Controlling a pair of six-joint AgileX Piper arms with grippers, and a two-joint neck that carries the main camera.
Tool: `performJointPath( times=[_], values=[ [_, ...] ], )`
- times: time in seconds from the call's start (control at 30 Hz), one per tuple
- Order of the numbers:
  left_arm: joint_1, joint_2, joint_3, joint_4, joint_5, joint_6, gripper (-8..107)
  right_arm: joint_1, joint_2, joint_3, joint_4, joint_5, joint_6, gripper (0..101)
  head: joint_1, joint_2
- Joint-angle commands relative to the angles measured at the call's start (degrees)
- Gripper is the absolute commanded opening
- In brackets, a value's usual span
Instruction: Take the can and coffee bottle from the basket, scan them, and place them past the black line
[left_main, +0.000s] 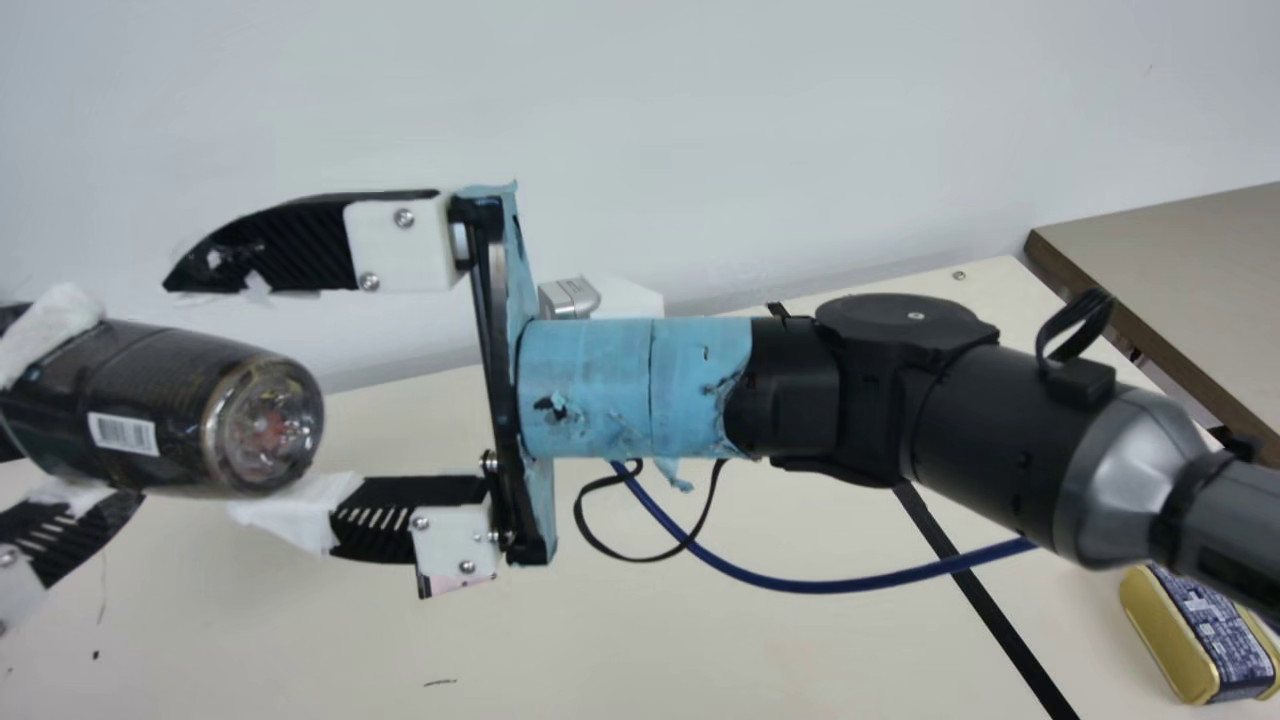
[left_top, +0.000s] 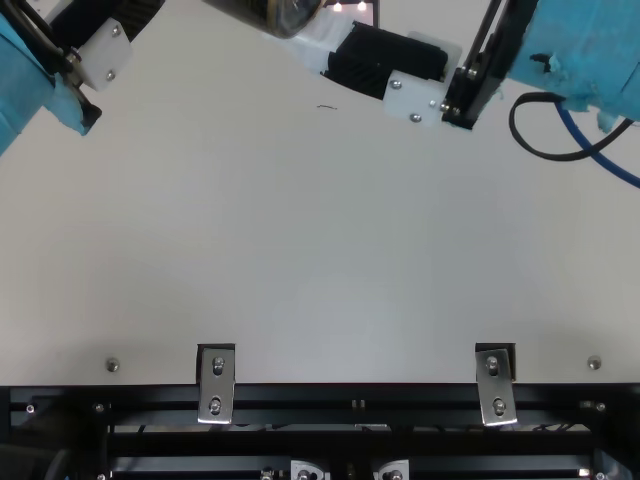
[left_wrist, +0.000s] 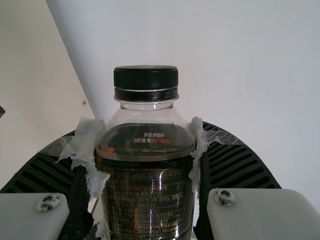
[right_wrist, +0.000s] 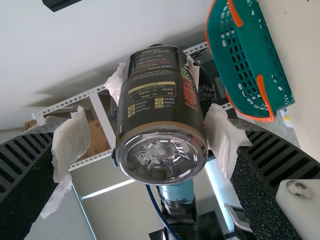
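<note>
From where I stood, the coffee bottle (left_main: 165, 410) was up in the air, on its side, and the left gripper (left_main: 92, 402) had it pinched between its two ribbed fingers, scraps of whitish tape caught against the sides. Its clear base pointed at the right gripper (left_main: 225, 402), whose jaws stood wide, one to each side of the bottle's bottom end and not closed on it; whether either one brushed it, I couldn't tell. There was plenty of print on that bottle. A white barcode patch (left_main: 123, 434) sat on the dark wrap near the base, and the left wrist view showed rows of small gold characters below the shoulder, some red and pale lettering on the shoulder itself, and a few tiny marks on the ring under the black cap (left_wrist: 146, 78). From the right wrist, a yellow-edged panel and a red patch stood out on the wrap. The can (left_main: 1200, 635), gold at its ends with a dark blue label full of small white print, rested on the cream table (left_main: 760, 640) past the black line (left_main: 985, 605), partly behind the right arm. The right wrist view also caught the teal basket (right_wrist: 250, 55) with its orange handles, and a blue cable looped under the right arm.
</note>
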Motion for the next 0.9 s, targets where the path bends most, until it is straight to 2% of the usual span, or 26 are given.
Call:
performJointPath(
  times=[0.0, 0.27, 0.87],
  values=[
    [0.00, 0.00, 0.00, 0.00, 0.00, 0.00, 10, 0.13, 0.17, -0.36, 0.04, -0.01, 0.33, 101, -1.98, -0.73],
    [0.00, 0.00, 0.00, 0.00, 0.00, 0.00, 10, 1.97, 1.43, -1.74, 0.04, -0.61, 2.18, 101, -1.98, -0.73],
    [0.00, 0.00, 0.00, 0.00, 0.00, 0.00, 10, 2.80, 1.95, -1.70, 0.04, -1.53, 2.63, 101, -1.98, -0.73]
  ],
)
